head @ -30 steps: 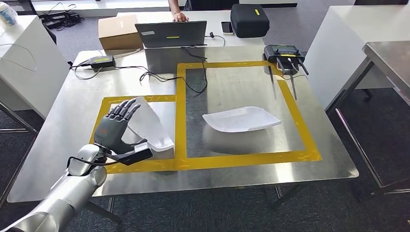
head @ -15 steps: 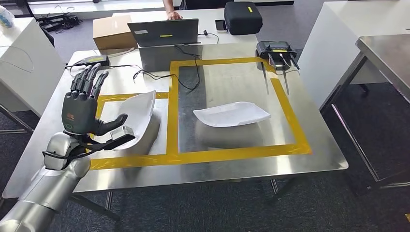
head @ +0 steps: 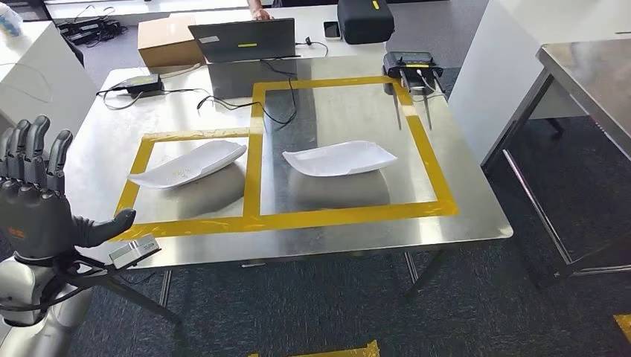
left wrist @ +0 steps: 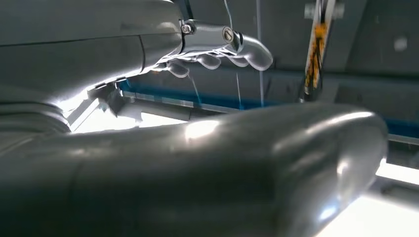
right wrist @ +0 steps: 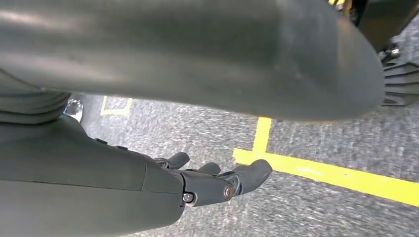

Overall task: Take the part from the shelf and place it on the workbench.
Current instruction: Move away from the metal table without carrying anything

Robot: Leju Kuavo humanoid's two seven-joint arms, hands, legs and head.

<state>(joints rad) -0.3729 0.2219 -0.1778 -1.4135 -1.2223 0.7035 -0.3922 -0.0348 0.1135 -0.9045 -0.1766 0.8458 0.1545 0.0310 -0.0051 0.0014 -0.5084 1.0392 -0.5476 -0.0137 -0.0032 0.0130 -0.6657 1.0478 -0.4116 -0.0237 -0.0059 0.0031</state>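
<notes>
Left hand (head: 33, 216) raised upright off the near left corner of the steel desk (head: 476, 223), palm toward the desk, fingers (head: 30, 152) straight and spread, thumb out toward the desk edge, grasping nothing. Ahead of the fingertips and to their thumb side lies the white part (head: 190, 163), a shallow elongated shell, resting inside the smaller yellow tape frame (head: 141, 160); its long axis runs from the near left to the far right, the narrower tip away from the strip of tape shared with the larger yellow frame (head: 428, 156). A second white part (head: 341, 158) of like form lies in the larger frame, well apart from the hand, its long axis nearly parallel to the desk's near edge. Bare steel surrounds both parts within their frames; open carpet lies between the desk's right edge and a neighbouring bench (head: 588, 71). At the far edge stand a laptop (head: 242, 41), a cardboard box (head: 167, 43), a black case (head: 364, 18) and an antenna device (head: 411, 65); their yellow labels cannot be read. Right hand (right wrist: 212, 182) hangs over grey carpet (right wrist: 316, 202) marked with yellow tape (right wrist: 326, 173), fingers (right wrist: 249, 175) loosely extended, released, grasping nothing.
</notes>
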